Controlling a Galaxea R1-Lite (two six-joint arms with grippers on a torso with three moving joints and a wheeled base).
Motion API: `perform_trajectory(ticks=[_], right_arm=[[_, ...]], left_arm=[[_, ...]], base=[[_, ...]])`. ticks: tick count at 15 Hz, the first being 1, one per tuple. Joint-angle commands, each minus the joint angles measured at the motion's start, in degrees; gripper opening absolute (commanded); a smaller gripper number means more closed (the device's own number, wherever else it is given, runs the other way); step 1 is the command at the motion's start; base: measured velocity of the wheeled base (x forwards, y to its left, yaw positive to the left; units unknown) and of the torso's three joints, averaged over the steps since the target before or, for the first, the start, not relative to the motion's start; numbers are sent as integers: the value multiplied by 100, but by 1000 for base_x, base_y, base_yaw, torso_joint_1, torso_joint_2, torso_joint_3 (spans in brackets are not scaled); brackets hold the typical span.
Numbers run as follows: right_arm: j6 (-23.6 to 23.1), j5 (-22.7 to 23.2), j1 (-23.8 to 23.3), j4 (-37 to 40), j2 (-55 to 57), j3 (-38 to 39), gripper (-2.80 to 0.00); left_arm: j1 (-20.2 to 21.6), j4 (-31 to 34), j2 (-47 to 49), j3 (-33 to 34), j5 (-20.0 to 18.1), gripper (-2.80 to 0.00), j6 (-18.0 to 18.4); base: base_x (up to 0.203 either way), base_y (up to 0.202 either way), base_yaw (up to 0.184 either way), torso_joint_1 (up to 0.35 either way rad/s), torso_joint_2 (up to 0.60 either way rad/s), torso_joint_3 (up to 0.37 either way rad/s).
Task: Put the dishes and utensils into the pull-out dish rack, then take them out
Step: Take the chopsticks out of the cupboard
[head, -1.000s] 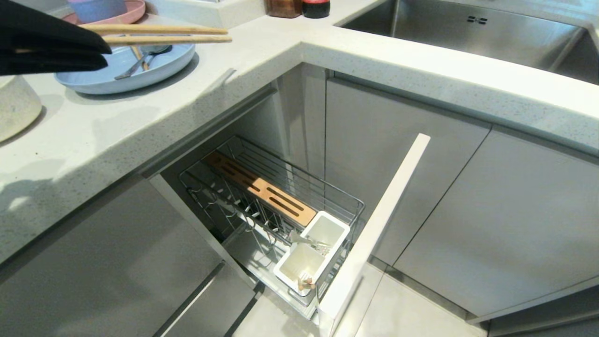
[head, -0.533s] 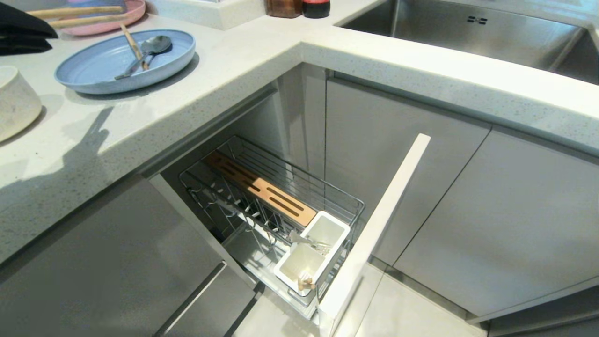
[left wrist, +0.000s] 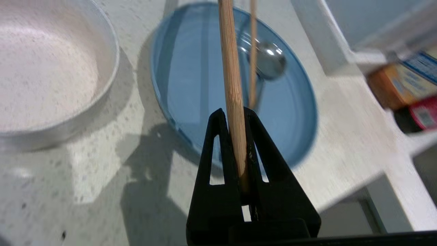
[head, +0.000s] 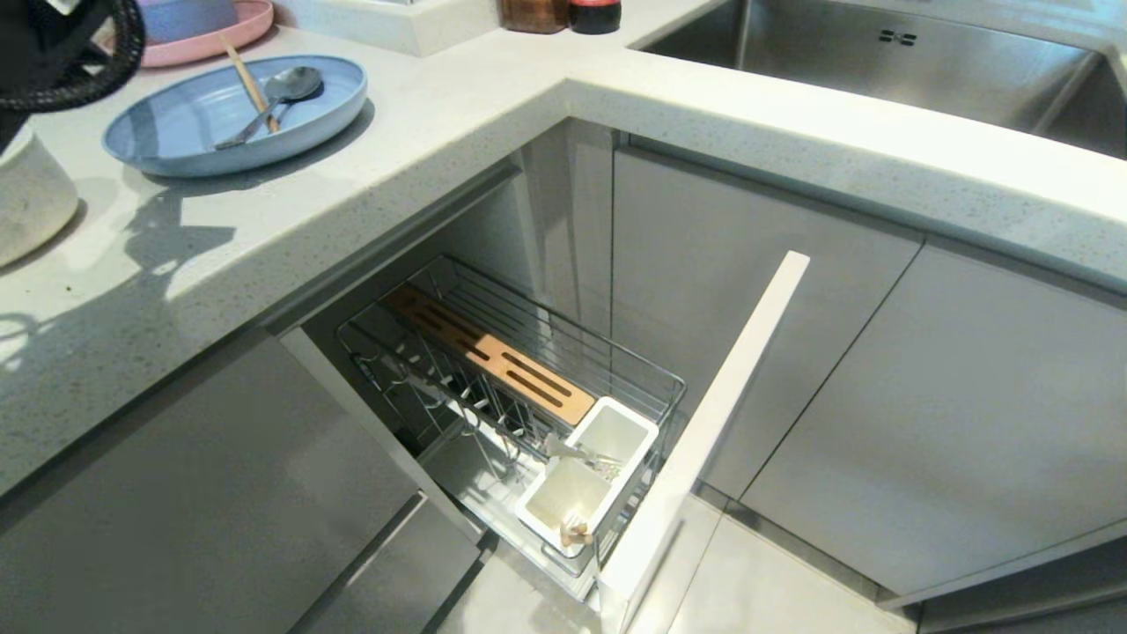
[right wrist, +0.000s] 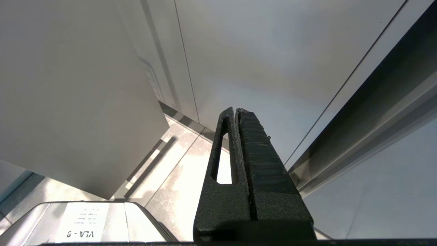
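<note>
Left gripper (left wrist: 235,114) clamps two chopsticks (left wrist: 230,68), shafts pointing straight out over the blue plate (left wrist: 191,85); dish rack (head: 519,387) sits well below.

On the robot's grey base (right wrist: 85,222), seen from the right wrist, a white sticker (right wrist: 82,222) reads "VLA - 9" upside down; the smaller lines above it are too tiny to read. Labels on the packets (left wrist: 406,78) by the counter corner are blurred beyond reading.
</note>
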Motion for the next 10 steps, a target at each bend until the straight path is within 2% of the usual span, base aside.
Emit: perform_trajectory(ticks=[1,5,8,10], right_arm=[[-1,0,0,0,2,9,-280],[-1,0,0,0,2,9,-280],[-1,0,0,0,2,9,-280],[-1,0,0,0,2,9,-280]], left_arm=[[283,-238,359,69,41,-280,-23],[557,-1108,734,373,-9,-280,-35],[727,-1355,945,467,-288,-280,-21],[758,-1693,1022,538,-334,-280,-24]], base=[[0,0,0,0,0,0],[0,0,0,0,0,0],[0,0,0,0,0,0],[0,0,0,0,0,0]])
